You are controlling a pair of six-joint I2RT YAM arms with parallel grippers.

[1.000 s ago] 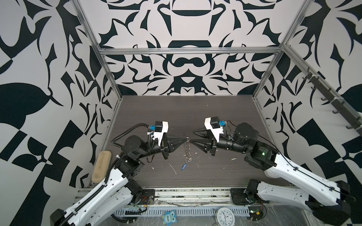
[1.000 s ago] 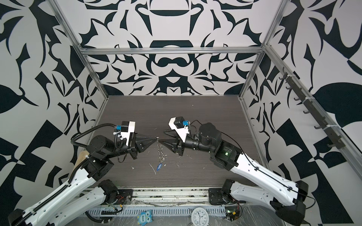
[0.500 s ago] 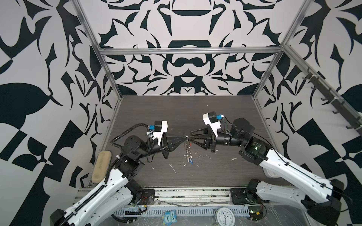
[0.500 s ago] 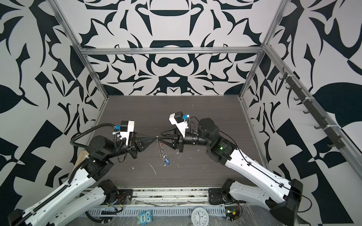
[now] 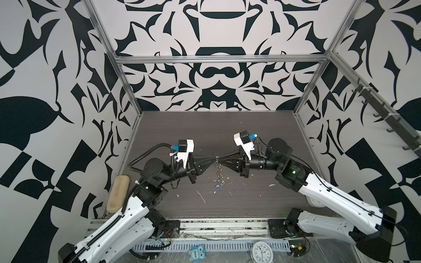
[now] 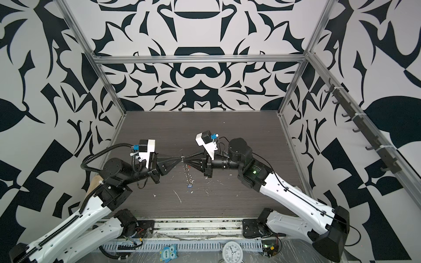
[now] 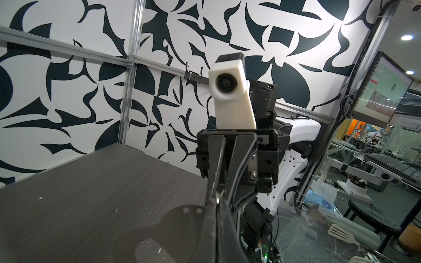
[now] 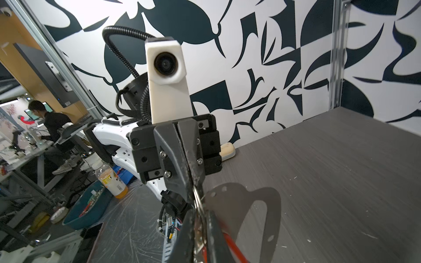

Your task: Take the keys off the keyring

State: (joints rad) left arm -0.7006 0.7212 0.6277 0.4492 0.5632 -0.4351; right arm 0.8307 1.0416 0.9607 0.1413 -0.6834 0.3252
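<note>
The flat silver D-shaped keyring [image 8: 232, 205], pinched above the worktop's [image 5: 205, 127] middle by closed left fingers [image 8: 169, 150], could be wrenched free when right fingers [image 7: 245, 157], closing on the ring too, are pulled.

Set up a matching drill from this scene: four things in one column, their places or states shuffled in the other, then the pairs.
Things:
1. keyring
2. left gripper
3. beige sponge
4. clock

Places or states:
a. at the table's left edge
b. lying past the table's front edge
c. hanging in the air over the table
d. shut on the keyring

Pairs: 1-c, 2-d, 3-a, 4-b
</note>
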